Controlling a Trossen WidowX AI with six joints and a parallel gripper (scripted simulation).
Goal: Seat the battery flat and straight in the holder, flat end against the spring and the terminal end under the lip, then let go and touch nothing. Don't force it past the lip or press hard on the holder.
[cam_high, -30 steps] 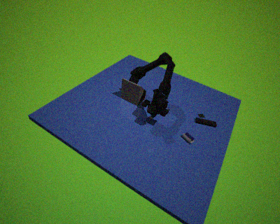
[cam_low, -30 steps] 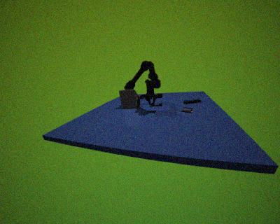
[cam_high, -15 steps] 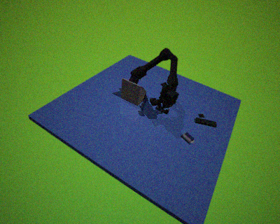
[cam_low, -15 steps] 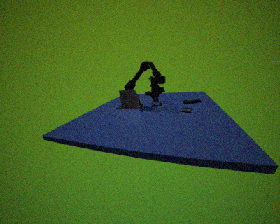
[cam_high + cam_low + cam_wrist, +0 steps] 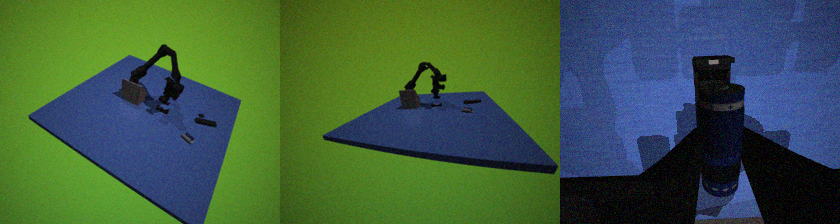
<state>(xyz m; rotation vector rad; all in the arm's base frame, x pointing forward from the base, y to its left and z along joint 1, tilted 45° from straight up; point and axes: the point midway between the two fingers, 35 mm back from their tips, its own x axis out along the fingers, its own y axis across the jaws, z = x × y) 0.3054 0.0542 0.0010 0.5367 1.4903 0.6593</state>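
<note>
My gripper [image 5: 164, 101] [image 5: 436, 96] [image 5: 719, 133] is shut on the battery and holds it above the table. The battery [image 5: 722, 135] is dark blue with a pale band and a plus mark near its upper end in the wrist view. In the top and exterior views it is too dark to tell from the fingers. The black holder [image 5: 162, 109] [image 5: 437, 104] [image 5: 713, 61] lies on the table below the gripper. In the wrist view its far end, with a small white mark, shows beyond the battery; the battery hides most of the rest. The spring cannot be made out.
A grey-brown upright panel [image 5: 133, 92] [image 5: 409, 99] stands near the arm's base. A long black block [image 5: 206, 122] [image 5: 472, 101] and a small dark piece [image 5: 201, 115] lie to the right. A white-and-blue item [image 5: 187, 137] [image 5: 467, 110] lies nearer the front. All are on the blue table [image 5: 122, 136] [image 5: 427, 133].
</note>
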